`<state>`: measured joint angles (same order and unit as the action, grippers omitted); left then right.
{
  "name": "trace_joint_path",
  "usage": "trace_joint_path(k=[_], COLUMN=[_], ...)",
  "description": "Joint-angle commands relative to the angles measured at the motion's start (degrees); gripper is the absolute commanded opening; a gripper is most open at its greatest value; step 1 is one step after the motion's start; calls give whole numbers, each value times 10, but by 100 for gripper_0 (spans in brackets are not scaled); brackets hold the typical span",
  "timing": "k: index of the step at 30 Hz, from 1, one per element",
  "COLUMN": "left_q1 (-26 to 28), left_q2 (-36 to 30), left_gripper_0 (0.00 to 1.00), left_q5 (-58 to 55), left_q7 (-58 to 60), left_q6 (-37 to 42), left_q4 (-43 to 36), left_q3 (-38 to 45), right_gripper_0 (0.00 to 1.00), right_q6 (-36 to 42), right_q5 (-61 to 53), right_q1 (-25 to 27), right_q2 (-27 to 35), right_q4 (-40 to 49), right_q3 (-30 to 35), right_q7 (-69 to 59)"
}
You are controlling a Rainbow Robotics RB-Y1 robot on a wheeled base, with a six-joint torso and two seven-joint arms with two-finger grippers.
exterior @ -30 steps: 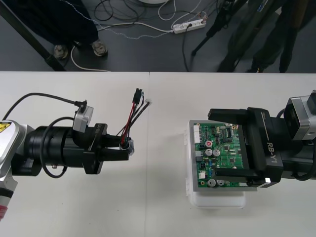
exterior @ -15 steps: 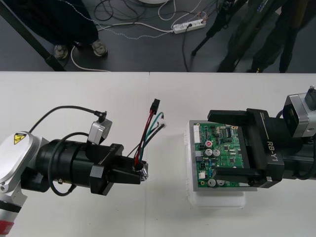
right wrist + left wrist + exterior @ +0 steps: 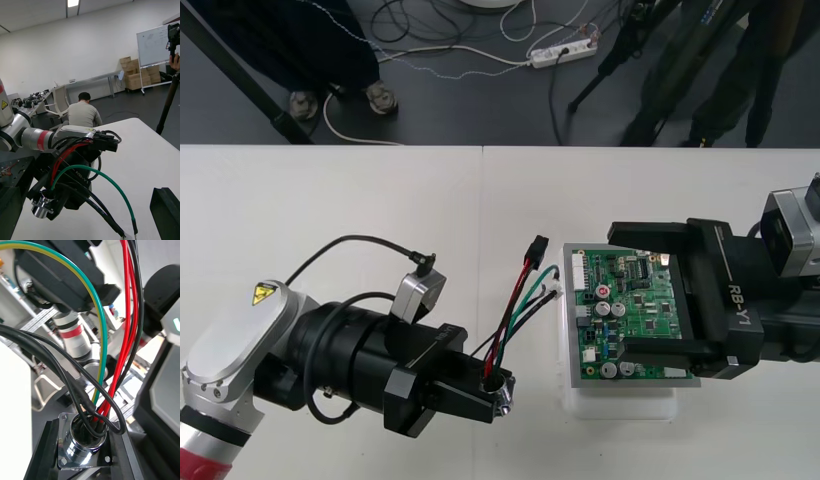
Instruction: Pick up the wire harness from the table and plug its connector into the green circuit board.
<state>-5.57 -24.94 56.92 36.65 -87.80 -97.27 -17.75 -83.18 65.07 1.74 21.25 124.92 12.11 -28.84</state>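
My left gripper (image 3: pixel 492 386) is shut on the harness's round metal socket (image 3: pixel 501 394), above the table left of the board. From it the red and black wires (image 3: pixel 518 305) rise to the black plug (image 3: pixel 537 247), which hangs free just off the left edge of the green circuit board (image 3: pixel 635 300). The board sits on its white base (image 3: pixel 620 405). My right gripper (image 3: pixel 648 292) is open, its fingers high above the board. The left wrist view has the socket (image 3: pixel 84 438) between my fingers (image 3: pixel 41 455). The right wrist view takes in the plug (image 3: pixel 105 141) and the socket (image 3: pixel 39 208).
Bare table stretches along the far edge (image 3: pixel 480 147) and over the left half. A power strip (image 3: pixel 560 52) and loose cables lie on the dark floor beyond. My right arm's body (image 3: pixel 780 290) covers the table right of the board.
My left arm has swung right and nearer the table's front, carrying the harness; its plug has moved from mid-table to just beside the board's left edge. The right gripper has stayed put.
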Motion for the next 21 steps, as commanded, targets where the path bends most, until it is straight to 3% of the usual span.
trace_joint_path(k=[1,8,11,21], left_q1=[-3,-7,-10,-16], left_q2=[7,7,7,8], left_gripper_0=[0,0,0,0], left_q5=[-35,-56,-74,-90], left_q7=[20,40,75,105], left_q6=[-22,-22,-22,-22], left_q4=[-24,-42,-48,-55], left_q3=[-21,-29,-39,-42], right_gripper_0=[100,100,100,100], right_q6=[-5,-37,-68,-68], right_q5=[-15,-31,-45,-74], right_q1=[-15,-46,-83,-166], right_q2=[32,56,64,66], right_q4=[3,-28,-68,-151], right_q3=[17,17,17,10], right_q7=[-29,-32,-30,-30])
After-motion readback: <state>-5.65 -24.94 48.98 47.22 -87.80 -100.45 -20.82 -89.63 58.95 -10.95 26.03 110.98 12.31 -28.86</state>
